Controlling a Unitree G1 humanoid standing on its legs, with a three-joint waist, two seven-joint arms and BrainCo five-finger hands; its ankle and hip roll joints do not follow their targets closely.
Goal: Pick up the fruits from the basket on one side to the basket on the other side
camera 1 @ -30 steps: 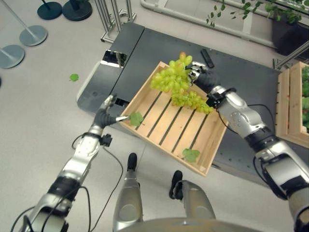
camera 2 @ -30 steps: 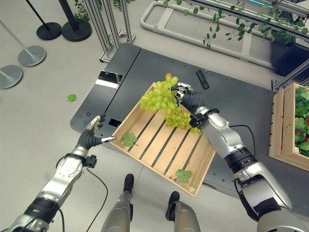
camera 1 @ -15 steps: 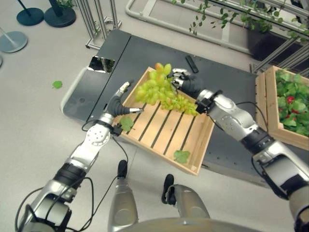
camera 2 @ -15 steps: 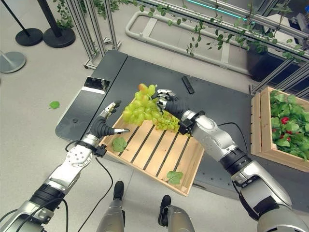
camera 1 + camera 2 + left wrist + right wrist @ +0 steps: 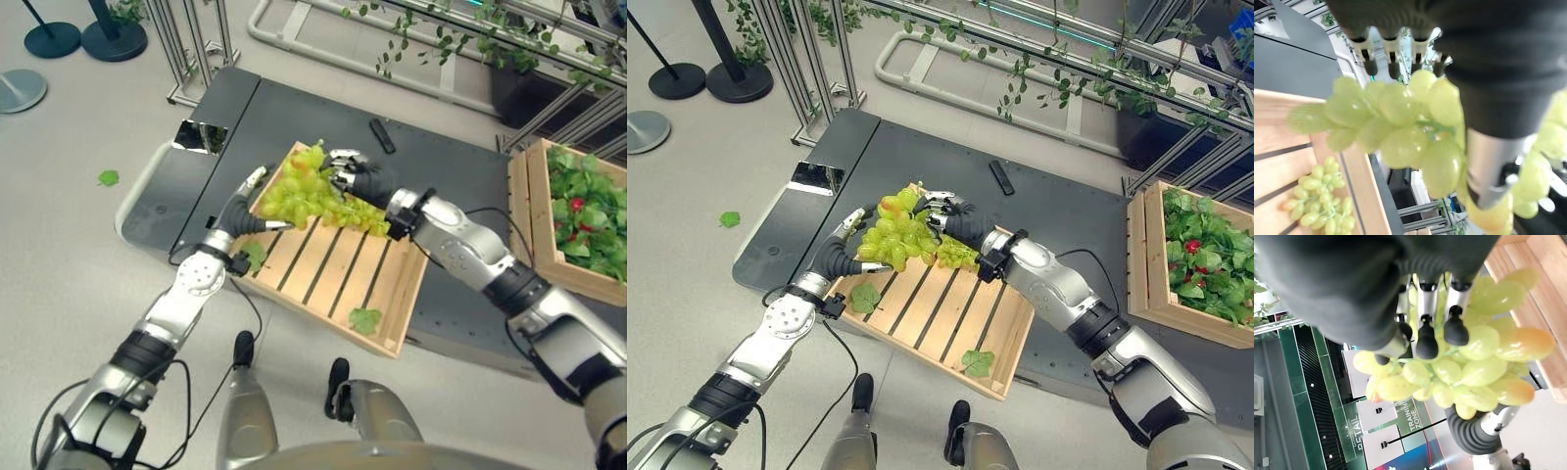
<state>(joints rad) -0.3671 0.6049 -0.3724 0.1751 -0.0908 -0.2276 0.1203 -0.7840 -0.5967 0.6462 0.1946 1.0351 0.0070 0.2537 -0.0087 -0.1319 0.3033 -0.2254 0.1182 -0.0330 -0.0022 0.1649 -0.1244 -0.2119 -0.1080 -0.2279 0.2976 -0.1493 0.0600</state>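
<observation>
Green grapes (image 5: 312, 194), earlier held by the right hand (image 5: 353, 177) alone, now meet the left hand (image 5: 240, 213).

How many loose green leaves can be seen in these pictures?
3: one green leaf in the slatted wooden crate near its left corner, one leaf at the crate's near edge, one leaf on the grey floor at left. The grapes may hide more.

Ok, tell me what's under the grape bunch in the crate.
Below the grape bunch held by the right hand lie the wooden crate's slats and another small grape cluster; whatever sits directly beneath is covered.
</observation>
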